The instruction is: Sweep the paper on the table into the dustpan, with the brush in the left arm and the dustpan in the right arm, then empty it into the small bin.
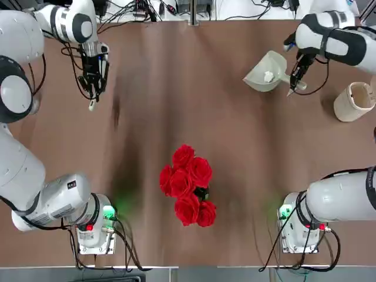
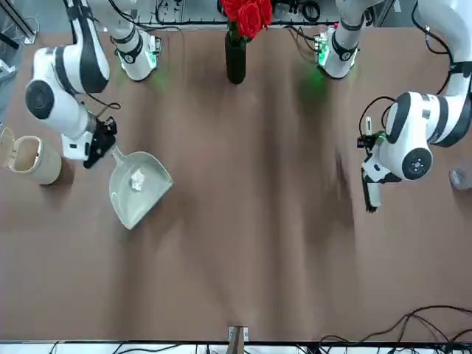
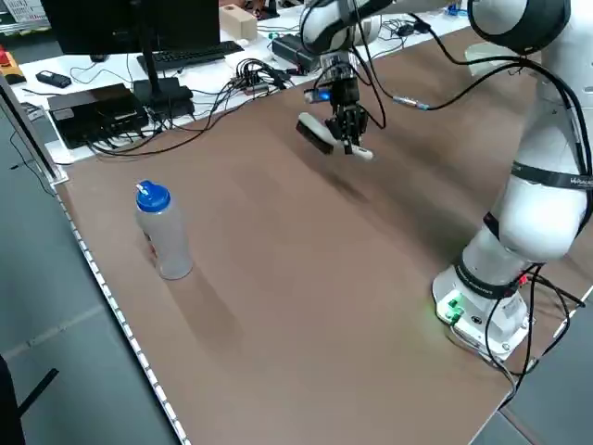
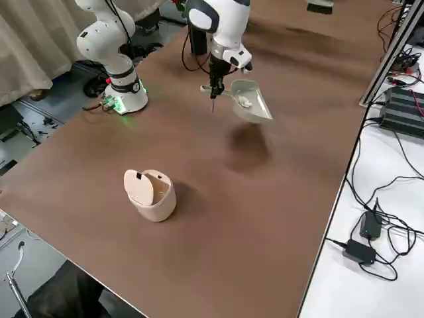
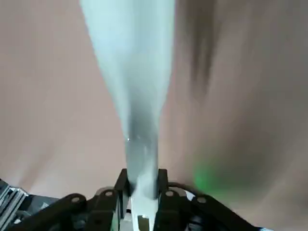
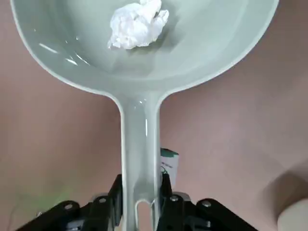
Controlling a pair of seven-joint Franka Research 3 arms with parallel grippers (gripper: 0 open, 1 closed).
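Note:
The white paper (image 1: pixel 269 76) ball lies inside the pale dustpan (image 1: pixel 265 73), which hangs in the air over the far right of the table (image 1: pixel 188 94). My right gripper (image 1: pixel 298 69) is shut on the dustpan's handle (image 6: pixel 139 144), and the paper (image 6: pixel 137 24) rests at the back of the scoop. The small bin (image 1: pixel 352 101) stands to the right of the dustpan, apart from it. At the far left, my left gripper (image 1: pixel 94 82) is shut on the cream brush (image 5: pixel 139 134), held above the table with its end (image 1: pixel 91 106) pointing toward the robot.
A bunch of red roses (image 1: pixel 188 183) in a dark vase (image 2: pixel 235 55) stands mid-table near the arms' bases. A clear bottle with a blue cap (image 3: pixel 162 232) stands by the table's left edge. Cables and electronics lie beyond the far edge.

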